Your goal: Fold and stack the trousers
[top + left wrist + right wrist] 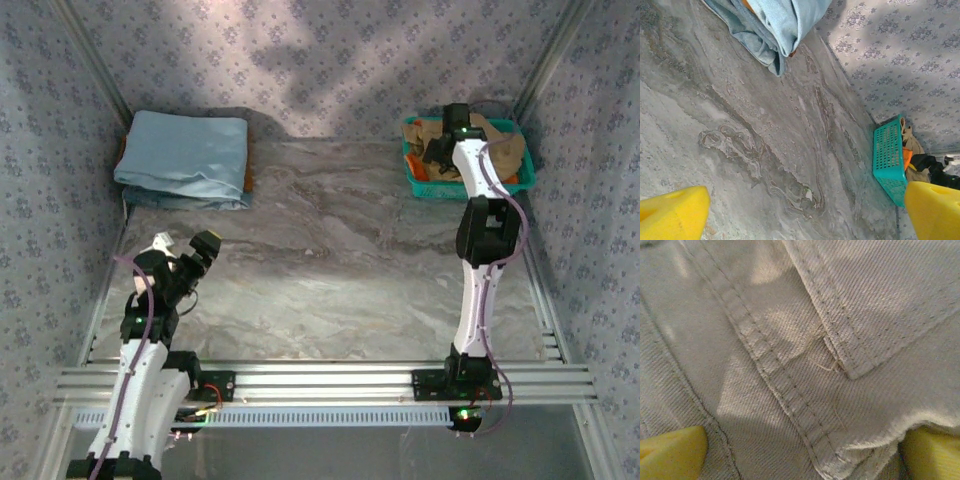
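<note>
The trousers [503, 150] lie bunched in a teal basket [421, 182] in the desk's 1 o'clock corner, tight against the patterned walls [330, 60]. An orange garment [424, 168] shares the basket, showing at its 7 o'clock edge beside the tan cloth. The right arm [478, 240] stretches across the desk [330, 270] and dips into the basket, covering the middle of the pile. Its jaws stand open right over the trousers [790, 340]. One yellow fingertip [672, 450] sits at 7 o'clock and the other at 5 o'clock in the wrist view, with a stitched seam and a pocket corner between them. Whether the tips touch the cloth I cannot tell.

A folded blue cloth [185, 155] occupies the 11 o'clock corner, well apart from the basket. The left jaws are open too, above bare marble at 8 o'clock, their fingertips [672, 215] spread wide. From that wrist the blue cloth [785, 20] sits at 12 o'clock and the basket [887, 155] at 4 o'clock.
</note>
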Controlling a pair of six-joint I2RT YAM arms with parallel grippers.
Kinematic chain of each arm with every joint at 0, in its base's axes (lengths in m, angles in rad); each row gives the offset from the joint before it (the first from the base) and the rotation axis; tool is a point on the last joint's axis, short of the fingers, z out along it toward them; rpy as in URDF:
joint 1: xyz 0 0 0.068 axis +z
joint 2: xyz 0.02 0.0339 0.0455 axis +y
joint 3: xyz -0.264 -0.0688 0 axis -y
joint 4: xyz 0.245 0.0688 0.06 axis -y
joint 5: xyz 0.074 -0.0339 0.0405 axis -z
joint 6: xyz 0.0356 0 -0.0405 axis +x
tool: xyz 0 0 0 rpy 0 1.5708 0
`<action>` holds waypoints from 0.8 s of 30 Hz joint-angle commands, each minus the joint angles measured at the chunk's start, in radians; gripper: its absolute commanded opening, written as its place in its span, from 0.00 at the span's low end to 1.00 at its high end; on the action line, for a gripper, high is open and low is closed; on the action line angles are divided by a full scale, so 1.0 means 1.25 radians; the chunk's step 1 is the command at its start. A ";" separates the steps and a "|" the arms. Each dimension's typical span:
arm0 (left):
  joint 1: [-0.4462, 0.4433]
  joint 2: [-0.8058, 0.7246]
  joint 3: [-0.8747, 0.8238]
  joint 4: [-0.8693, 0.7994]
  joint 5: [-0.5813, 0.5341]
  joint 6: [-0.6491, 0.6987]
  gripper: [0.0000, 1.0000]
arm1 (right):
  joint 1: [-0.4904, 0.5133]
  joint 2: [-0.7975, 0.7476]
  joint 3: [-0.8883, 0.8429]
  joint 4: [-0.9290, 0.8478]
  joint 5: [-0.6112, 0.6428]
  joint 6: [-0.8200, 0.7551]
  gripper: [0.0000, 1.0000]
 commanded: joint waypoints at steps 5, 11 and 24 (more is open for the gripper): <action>-0.005 0.010 0.002 0.008 -0.064 -0.014 0.99 | -0.025 0.068 0.076 -0.053 -0.091 -0.017 0.19; -0.006 0.051 0.018 0.028 -0.062 -0.015 0.96 | -0.023 -0.020 0.073 -0.022 -0.116 -0.023 0.00; -0.042 0.107 0.119 0.005 -0.044 0.024 0.92 | 0.135 -0.417 -0.163 0.168 0.000 -0.030 0.00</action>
